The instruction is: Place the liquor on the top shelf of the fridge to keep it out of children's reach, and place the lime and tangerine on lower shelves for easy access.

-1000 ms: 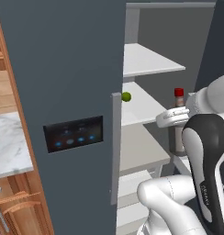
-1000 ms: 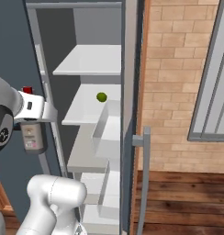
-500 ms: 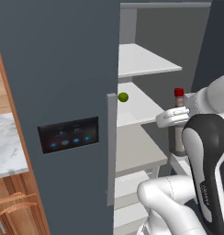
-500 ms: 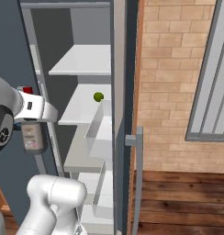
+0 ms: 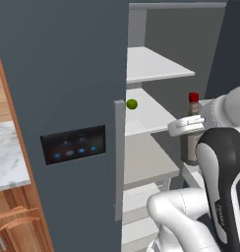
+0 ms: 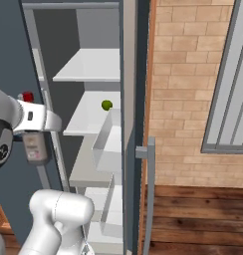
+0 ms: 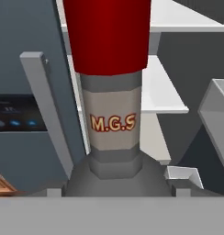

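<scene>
My gripper (image 5: 189,126) is shut on the neck of the liquor (image 5: 192,143), a grey bottle with a red cap, held upright in front of the open fridge (image 5: 68,74). From the right, the gripper (image 6: 37,122) and liquor (image 6: 35,148) sit left of the shelves. The hand view looks up the liquor (image 7: 114,120) at close range. The lime (image 5: 132,104) lies on a lower shelf (image 5: 147,119), just under the top shelf (image 5: 156,66). It is the same lime (image 6: 107,105) below the top shelf (image 6: 93,67) in the right base view. The tangerine is out of view.
The fridge door with its lit panel (image 5: 73,144) and handle (image 5: 119,157) stands left of the opening. Grey door bins (image 6: 111,140) hang on the right door. A marble counter (image 5: 6,160) is at the left, a brick wall (image 6: 183,74) and window (image 6: 228,74) at the right.
Both base views have shifted a little, so the base has moved relative to the fridge. The bottle stays in the same grip, and the lime has not moved on its shelf.
</scene>
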{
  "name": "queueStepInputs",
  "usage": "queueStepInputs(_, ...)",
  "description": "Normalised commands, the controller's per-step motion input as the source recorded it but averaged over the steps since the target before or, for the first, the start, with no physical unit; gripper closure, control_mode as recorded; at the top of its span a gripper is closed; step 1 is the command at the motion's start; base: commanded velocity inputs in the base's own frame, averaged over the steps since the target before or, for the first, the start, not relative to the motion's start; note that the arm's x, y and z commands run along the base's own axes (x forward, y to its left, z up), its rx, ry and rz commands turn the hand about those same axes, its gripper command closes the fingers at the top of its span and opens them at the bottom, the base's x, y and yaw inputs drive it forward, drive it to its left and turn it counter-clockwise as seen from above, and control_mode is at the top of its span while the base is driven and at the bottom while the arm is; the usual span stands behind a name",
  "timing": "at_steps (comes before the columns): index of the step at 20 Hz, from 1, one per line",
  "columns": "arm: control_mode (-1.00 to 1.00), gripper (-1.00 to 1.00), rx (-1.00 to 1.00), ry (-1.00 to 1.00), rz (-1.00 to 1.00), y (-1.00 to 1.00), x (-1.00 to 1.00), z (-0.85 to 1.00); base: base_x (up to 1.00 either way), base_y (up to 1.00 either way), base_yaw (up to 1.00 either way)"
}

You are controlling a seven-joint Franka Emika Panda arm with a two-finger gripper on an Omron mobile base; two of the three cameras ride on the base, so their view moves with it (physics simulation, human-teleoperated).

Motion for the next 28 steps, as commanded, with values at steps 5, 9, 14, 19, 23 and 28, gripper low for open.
queueStepInputs(5,-1.0,1.0,0.05,-0.22,0.0,0.0,0.06,0.29,0.0,0.0,0.0)
queueStepInputs(9,-1.0,1.0,0.06,-0.14,0.0,0.0,0.16,0.56,0.0,0.0,0.0)
queueStepInputs(14,-1.0,1.0,0.02,-0.09,0.0,0.0,0.13,0.64,0.0,0.0,0.0)
queueStepInputs(19,-1.0,1.0,0.0,0.01,-0.01,-0.01,0.3,0.26,0.0,0.0,0.0)
queueStepInputs(23,-1.0,1.0,0.0,0.0,0.0,-0.16,0.36,0.04,0.0,0.0,0.0)
queueStepInputs(28,-1.0,1.0,0.0,-0.06,0.0,-0.27,0.39,0.0,0.0,0.0,0.0)
